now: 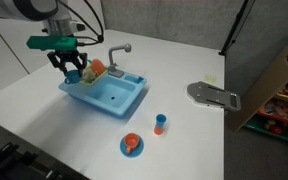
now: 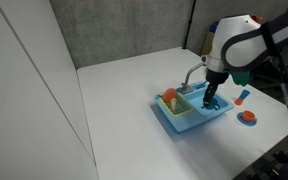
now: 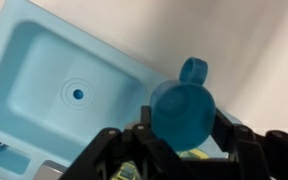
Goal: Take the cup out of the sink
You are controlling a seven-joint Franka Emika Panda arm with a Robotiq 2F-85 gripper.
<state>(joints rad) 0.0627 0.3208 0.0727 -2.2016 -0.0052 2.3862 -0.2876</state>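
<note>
- The gripper (image 3: 184, 135) is clamped on the cup (image 3: 182, 110), with a finger on either side.
- The cup hangs over the rim of the sink (image 1: 109, 100), its handle pointing toward the white table (image 1: 184, 60).
- The sink's side compartment holds colourful toys (image 1: 92, 68).
- A taller blue cup (image 1: 161, 123) and an orange cup on a saucer (image 1: 131, 145) stand on the table near the sink.
</note>
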